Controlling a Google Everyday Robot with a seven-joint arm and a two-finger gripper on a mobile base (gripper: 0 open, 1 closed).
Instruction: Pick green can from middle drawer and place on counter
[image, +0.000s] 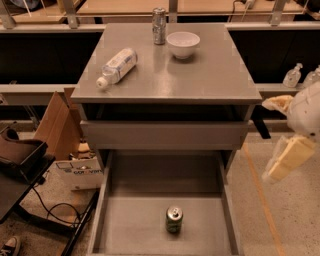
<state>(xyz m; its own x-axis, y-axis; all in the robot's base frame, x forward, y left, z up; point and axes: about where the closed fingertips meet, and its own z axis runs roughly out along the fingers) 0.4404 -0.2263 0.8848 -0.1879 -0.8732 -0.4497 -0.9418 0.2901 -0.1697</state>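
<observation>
In the shallow grey metal middle drawer (131, 226) stands the green can (174, 220); the gripper (287, 145) hangs at right, its grip I cannot tell.

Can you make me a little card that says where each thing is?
green can: upright in the middle drawer, near its front
middle drawer: open
counter: holds a lying bottle, a silver can, a white bowl
gripper: right of the cabinet, away from the green can
</observation>
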